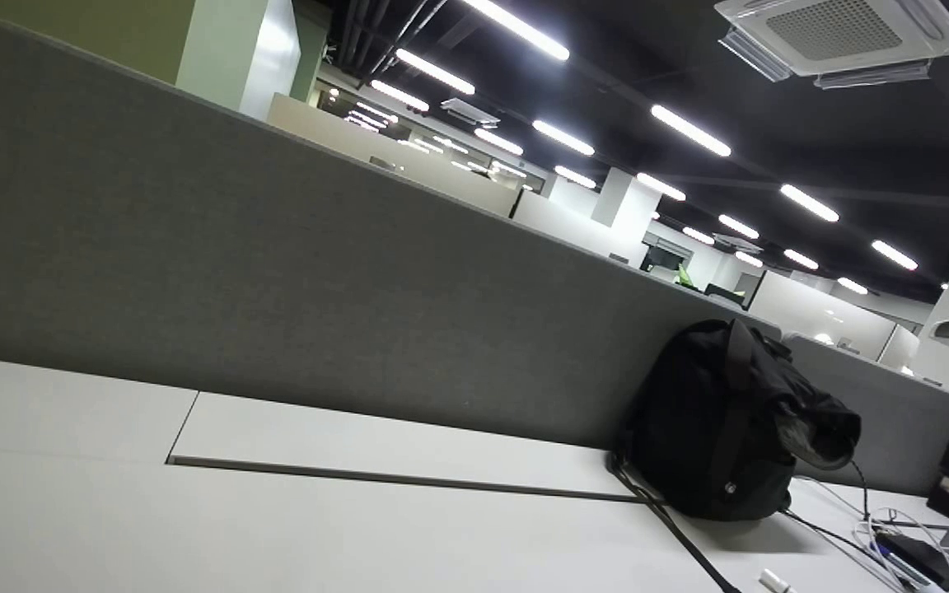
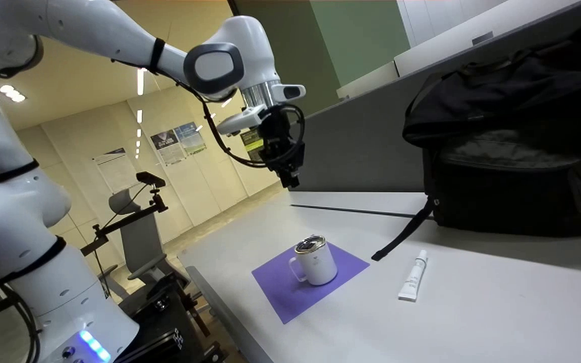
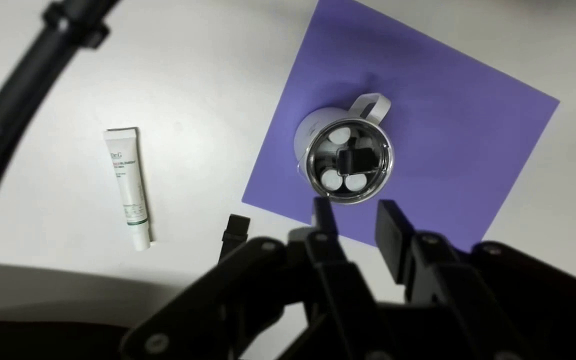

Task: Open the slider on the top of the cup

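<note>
A white cup [image 2: 321, 267] with a handle stands upright on a purple sheet [image 2: 275, 282] in an exterior view. Its clear lid with a shiny rim [image 2: 310, 244] is on top. In the wrist view the cup [image 3: 313, 132] is seen from above, and a black slider [image 3: 358, 161] lies across the lid near its middle. Round white reflections show on the lid. My gripper [image 3: 355, 207] is open and empty, with the lid's rim just beyond its fingertips in the wrist view. In an exterior view the gripper [image 2: 290, 180] hangs well above the cup, apart from it.
A white tube [image 2: 414, 277] lies on the table beside the sheet; it also shows in the wrist view [image 3: 129, 182]. A black backpack [image 2: 512, 176] stands against the grey partition [image 1: 359, 288]. Its strap [image 2: 404, 237] reaches toward the sheet. Cables [image 1: 895, 527] lie beyond the bag.
</note>
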Robot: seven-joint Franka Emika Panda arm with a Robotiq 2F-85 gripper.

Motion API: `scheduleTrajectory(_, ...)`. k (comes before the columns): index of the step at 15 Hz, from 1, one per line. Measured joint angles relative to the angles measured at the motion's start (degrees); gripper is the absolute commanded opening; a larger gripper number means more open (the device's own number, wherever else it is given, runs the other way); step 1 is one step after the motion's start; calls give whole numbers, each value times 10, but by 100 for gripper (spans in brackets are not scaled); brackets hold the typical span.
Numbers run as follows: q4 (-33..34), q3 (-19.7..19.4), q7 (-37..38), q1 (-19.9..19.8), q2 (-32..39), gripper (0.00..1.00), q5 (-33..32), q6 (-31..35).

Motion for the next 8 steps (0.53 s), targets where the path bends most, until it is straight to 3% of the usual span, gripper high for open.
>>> scheduleTrajectory(5, 0, -32, -2, 14, -26, 95, -2, -25)
scheduleTrajectory(6, 0, -36, -2, 17, -28, 98, -2, -28)
scheduleTrajectory(7, 0, -39, -2, 19, -30, 82, -3, -29)
scheduleTrajectory(8, 0, -42, -2, 22, -30, 90, -3, -32)
